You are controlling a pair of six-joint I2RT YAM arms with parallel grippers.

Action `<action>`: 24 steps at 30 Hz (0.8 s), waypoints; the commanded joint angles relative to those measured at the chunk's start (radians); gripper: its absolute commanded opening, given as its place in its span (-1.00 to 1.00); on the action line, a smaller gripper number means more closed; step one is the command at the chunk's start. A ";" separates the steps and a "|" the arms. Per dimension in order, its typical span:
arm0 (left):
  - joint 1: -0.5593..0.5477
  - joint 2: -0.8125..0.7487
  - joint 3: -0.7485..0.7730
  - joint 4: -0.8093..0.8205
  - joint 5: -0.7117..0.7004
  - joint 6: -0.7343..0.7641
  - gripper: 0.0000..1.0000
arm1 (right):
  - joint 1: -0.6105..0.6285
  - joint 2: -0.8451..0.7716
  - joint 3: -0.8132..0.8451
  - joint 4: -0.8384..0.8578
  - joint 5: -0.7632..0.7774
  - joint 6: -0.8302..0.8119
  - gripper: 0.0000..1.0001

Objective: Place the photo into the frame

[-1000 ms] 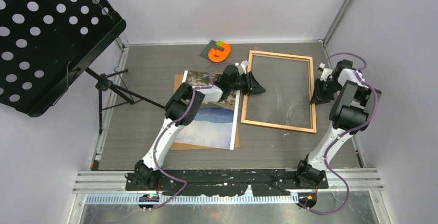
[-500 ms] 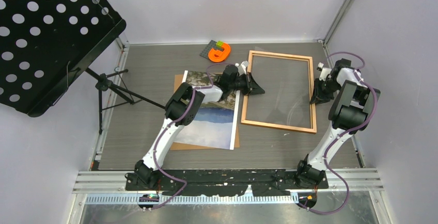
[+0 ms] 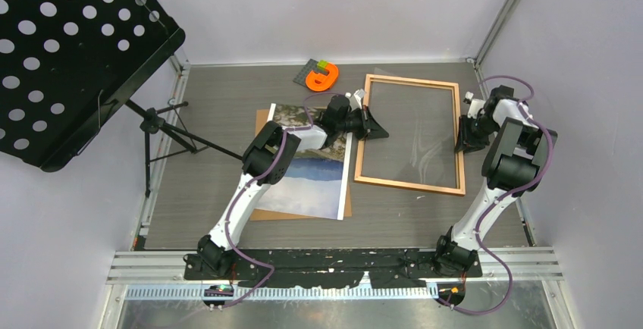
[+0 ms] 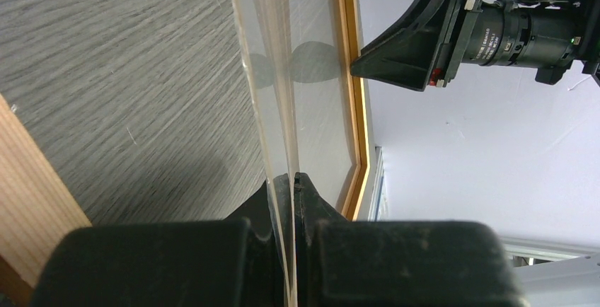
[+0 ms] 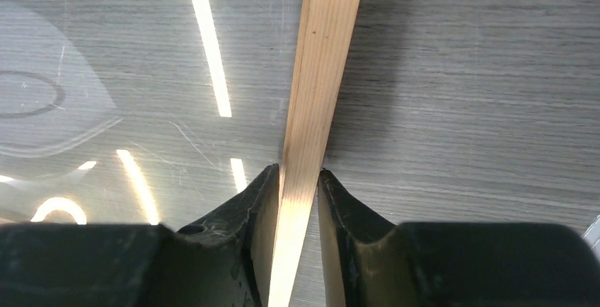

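Your left wrist camera is showing what the overhead view is barely catching: your left gripper [image 4: 289,180] is pinching the edge of the clear transparent sheet [image 4: 272,73] by the thin orange-brown wooden frame [image 3: 409,186], your right gripper [image 5: 300,174] is narrowly straddling its right rail, perhaps gripping, I cannot tell, and the landscape paper photo [image 3: 315,179] is lying left on the brown backing board [image 3: 262,124], your left arm [image 3: 265,155] crossing it.
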 commanded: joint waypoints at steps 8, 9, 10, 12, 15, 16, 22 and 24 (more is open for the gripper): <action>-0.060 0.008 0.028 0.004 0.001 0.015 -1.00 | 0.051 -0.021 0.027 0.014 -0.125 0.014 -0.10; -0.060 0.008 0.028 0.004 0.001 0.016 -1.00 | 0.051 -0.021 0.028 0.013 -0.124 0.015 -0.08; -0.060 0.009 0.028 0.004 0.001 0.015 -1.00 | 0.051 -0.022 0.030 0.013 -0.124 0.015 -0.04; -0.060 0.009 0.028 0.004 0.001 0.014 -1.00 | 0.051 -0.023 0.034 0.013 -0.122 0.016 0.04; -0.060 0.008 0.027 0.004 0.000 0.014 -1.00 | 0.051 -0.025 0.038 0.013 -0.120 0.020 0.16; -0.060 0.008 0.029 0.004 0.001 0.014 -1.00 | 0.051 -0.026 0.041 0.013 -0.116 0.020 0.19; -0.060 0.008 0.028 0.005 0.000 0.014 -1.00 | 0.051 -0.043 0.064 0.014 -0.105 0.029 0.26; -0.060 0.008 0.028 0.004 0.000 0.014 -1.00 | 0.051 -0.052 0.072 0.018 -0.102 0.034 0.28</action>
